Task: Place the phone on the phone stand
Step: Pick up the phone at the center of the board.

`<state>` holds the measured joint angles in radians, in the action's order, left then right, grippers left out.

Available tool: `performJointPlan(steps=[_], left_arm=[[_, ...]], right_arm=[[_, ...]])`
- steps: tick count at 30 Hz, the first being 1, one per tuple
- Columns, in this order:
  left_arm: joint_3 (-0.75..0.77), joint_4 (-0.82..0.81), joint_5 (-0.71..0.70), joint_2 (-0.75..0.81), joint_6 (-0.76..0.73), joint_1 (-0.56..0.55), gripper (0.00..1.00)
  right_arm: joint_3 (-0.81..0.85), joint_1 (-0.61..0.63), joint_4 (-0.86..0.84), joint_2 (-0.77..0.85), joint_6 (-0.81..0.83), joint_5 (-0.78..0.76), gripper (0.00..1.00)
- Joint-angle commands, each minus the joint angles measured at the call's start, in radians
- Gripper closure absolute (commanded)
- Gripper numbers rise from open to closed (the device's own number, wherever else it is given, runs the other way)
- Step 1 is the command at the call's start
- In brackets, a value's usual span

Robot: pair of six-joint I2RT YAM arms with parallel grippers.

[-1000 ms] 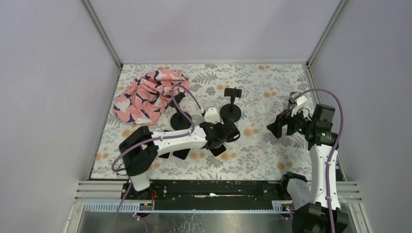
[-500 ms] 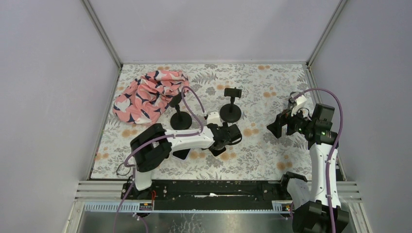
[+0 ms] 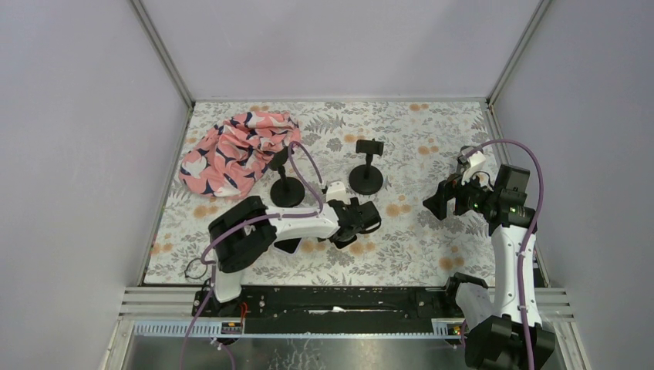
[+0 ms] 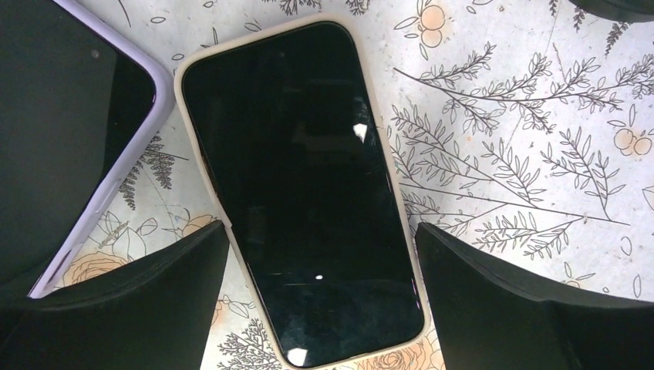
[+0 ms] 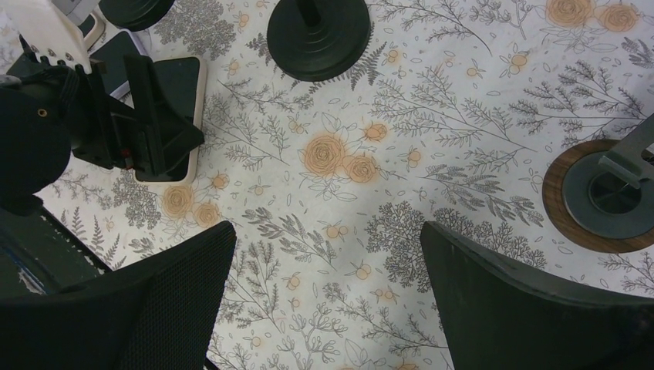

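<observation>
A phone (image 4: 301,193) in a cream case lies flat and screen up on the floral table cover. My left gripper (image 4: 322,301) is open and low over it, with one black finger (image 4: 116,308) on each side of the phone's near end and small gaps to the case. In the top view this gripper (image 3: 359,220) sits just in front of two black phone stands (image 3: 366,173) (image 3: 287,189). My right gripper (image 3: 436,202) hovers open to the right over bare cover (image 5: 328,301) and holds nothing.
A second phone in a lavender case (image 4: 69,131) lies right beside the cream one. A pink patterned cloth (image 3: 235,150) is heaped at the back left. A round grey stand on a wooden disc (image 5: 609,193) sits under my right arm. Walls enclose the table.
My left gripper has drawn slightly nearer and lower over the cream-cased phone, and its arm has folded in. The right arm has stayed put.
</observation>
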<state>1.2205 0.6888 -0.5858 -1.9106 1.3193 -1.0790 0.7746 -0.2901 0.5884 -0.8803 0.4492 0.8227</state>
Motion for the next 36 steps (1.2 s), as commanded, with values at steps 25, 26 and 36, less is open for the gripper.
performJointPlan(steps=[25,26,36], left_arm=[[-0.084,-0.149,-0.043,0.142,-0.259,-0.015,0.64],[-0.07,-0.151,-0.053,0.154,-0.285,-0.019,0.64],[-0.133,-0.472,0.052,0.303,-0.606,-0.048,0.73]], right_arm=[[0.037,-0.003,0.044,-0.036,0.012,0.13,0.0],[0.041,-0.003,0.05,-0.041,0.01,0.157,0.0],[0.036,-0.003,-0.075,-0.095,-0.213,0.345,0.0]])
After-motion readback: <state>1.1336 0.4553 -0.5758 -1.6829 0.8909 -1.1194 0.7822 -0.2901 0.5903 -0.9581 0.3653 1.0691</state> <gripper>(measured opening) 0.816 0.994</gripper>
